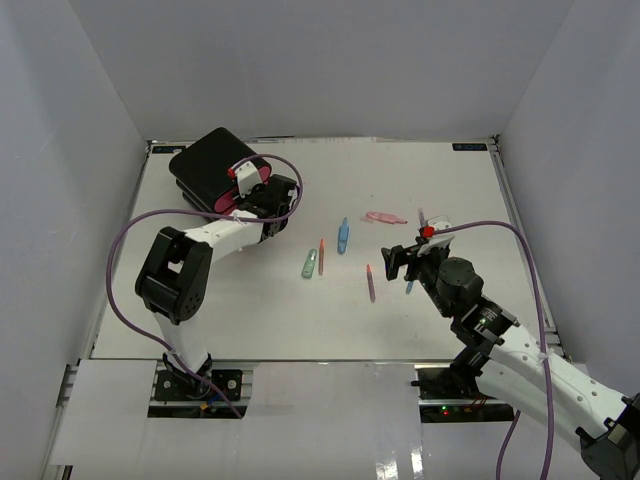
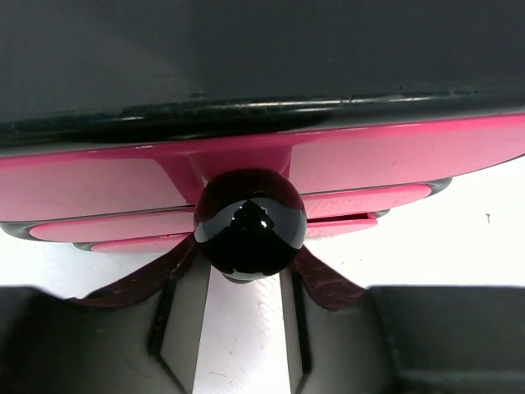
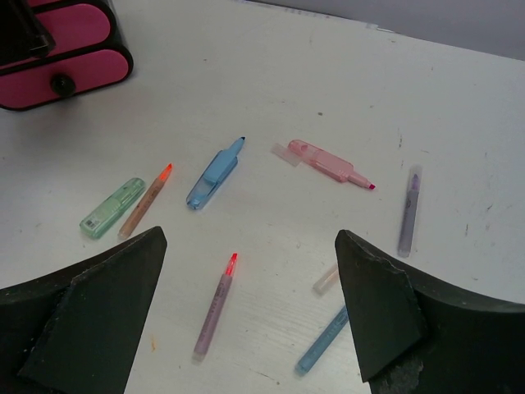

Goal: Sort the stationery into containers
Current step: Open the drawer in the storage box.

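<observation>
The black box (image 1: pixel 205 160) with pink drawer fronts (image 2: pixel 394 156) stands at the far left. My left gripper (image 1: pixel 262 196) is at its front, fingers (image 2: pixel 182 320) closed on either side of a drawer's black round knob (image 2: pixel 250 222). Stationery lies mid-table: a green piece (image 3: pixel 112 208), an orange pen (image 3: pixel 146 199), a blue highlighter (image 3: pixel 213 176), a pink highlighter (image 3: pixel 324 162), a purple pen (image 3: pixel 408 213), a red-tipped purple pen (image 3: pixel 215 308), a blue pen (image 3: pixel 321 341) and a pale piece (image 3: pixel 326 279). My right gripper (image 3: pixel 250 238) is open and empty above the red-tipped pen.
The box also shows at the top left of the right wrist view (image 3: pixel 66 49), with a lower knob (image 3: pixel 61 82). Grey walls enclose the white table (image 1: pixel 250 310) on three sides. A purple cable (image 1: pixel 125 240) loops beside the left arm.
</observation>
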You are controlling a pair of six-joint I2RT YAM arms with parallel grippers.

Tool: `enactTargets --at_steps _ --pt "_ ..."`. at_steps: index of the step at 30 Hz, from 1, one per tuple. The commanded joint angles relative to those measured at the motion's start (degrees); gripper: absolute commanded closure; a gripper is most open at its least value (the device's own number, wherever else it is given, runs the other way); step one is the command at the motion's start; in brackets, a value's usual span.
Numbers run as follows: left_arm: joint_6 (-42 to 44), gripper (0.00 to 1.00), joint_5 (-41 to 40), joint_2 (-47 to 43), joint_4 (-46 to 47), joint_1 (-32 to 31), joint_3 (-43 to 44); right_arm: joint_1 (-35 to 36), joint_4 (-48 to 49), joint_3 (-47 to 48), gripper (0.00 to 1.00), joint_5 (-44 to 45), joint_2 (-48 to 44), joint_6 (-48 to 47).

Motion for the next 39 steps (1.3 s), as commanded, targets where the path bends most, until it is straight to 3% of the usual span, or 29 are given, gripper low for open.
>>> enactTargets --at_steps 1,5,9,24,31,36,39 --pt "-0.4 0.57 -0.5 -1.1 -0.4 0.2 1.4 -0.1 1.3 -0.1 0.1 0.2 -0.7 0.1" --pt "-1.7 0.67 0.9 -1.9 -1.5 0.2 0.8 -0.1 1.5 -0.2 0.1 0.1 -0.7 0.1" --pt "-3.5 0.7 1.3 -2.6 -4.8 -0.5 0.6 -0.1 1.5 -0.1 0.1 0.1 -0.8 0.2" --pt "-12.6 0.66 7.5 -6.5 -21.3 -5.7 2.1 0.0 2.5 -0.9 0.1 -0.7 -3.4 0.3" --pt "-15.2 0.61 10.2 -7.7 -24.8 -7.4 2.1 0.0 2.5 -1.1 0.1 -0.9 -4.5 0.4" --pt "-15.4 0.51 10.6 -7.9 -24.8 -7.5 1.9 -0.1 2.5 -1.2 0.1 -1.3 -4.9 0.3" --pt "-15.1 0.41 11.9 -7.6 -24.9 -7.5 2.3 0.0 2.5 -0.9 0.1 -1.7 -4.9 0.2"
